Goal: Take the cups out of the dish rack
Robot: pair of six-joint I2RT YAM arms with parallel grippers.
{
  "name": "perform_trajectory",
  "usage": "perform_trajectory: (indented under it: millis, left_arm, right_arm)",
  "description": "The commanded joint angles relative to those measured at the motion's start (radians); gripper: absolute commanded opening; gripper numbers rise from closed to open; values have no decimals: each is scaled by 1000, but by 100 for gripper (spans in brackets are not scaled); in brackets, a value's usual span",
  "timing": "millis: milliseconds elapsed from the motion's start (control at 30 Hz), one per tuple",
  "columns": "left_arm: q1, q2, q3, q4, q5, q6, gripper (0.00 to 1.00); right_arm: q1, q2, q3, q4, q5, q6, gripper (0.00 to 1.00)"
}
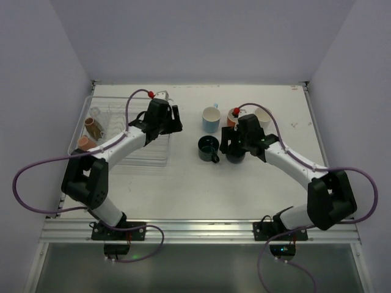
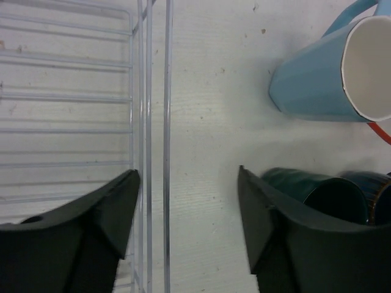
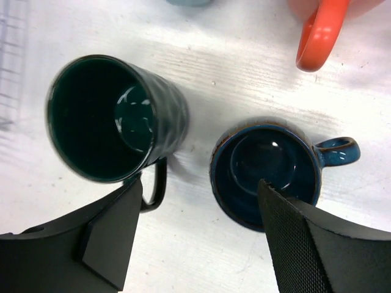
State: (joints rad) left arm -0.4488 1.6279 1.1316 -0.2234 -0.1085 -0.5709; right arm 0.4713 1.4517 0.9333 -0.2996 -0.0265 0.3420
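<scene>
My left end effector (image 2: 189, 177) hung open, empty, over the clear wire dish rack (image 2: 149, 91); my right end effector (image 3: 200, 182) likewise over the navy mug (image 3: 269, 165).

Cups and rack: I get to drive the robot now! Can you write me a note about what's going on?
Left end effector: open, empty, over the right rim of the dish rack.
Right end effector: open, empty, above the teal mug and navy mug.
Done: five cups stand on the table: light blue cup, orange mug, white cup, both dark mugs.
Left: brown cup and pink cup in the rack, maybe a clear glass too; hard to tell.
</scene>
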Motion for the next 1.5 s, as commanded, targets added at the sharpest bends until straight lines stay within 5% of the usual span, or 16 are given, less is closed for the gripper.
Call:
perform_trajectory:
  millis: [0,167,600,900,1467]
  left_arm:
    - [-2,-77,57,50,-74,19,78]
    - [30,-241,68,6,-210,98,97]
    - [418,-605,-116,-185,-396,198,100]
    - [640,-470,-150,-157,-274,148,100]
    - [786,-275,-181,-74,-201,140,92]
  right_arm:
    - [1,-94,-27,45,-30,8,79]
    - [1,-162,-54,57,-52,17,79]
    - [3,-229,-113,128,-99,49,77]
    - [3,-241,-128,163,-164,69,76]
    - [1,-237,-125,168,-171,71,76]
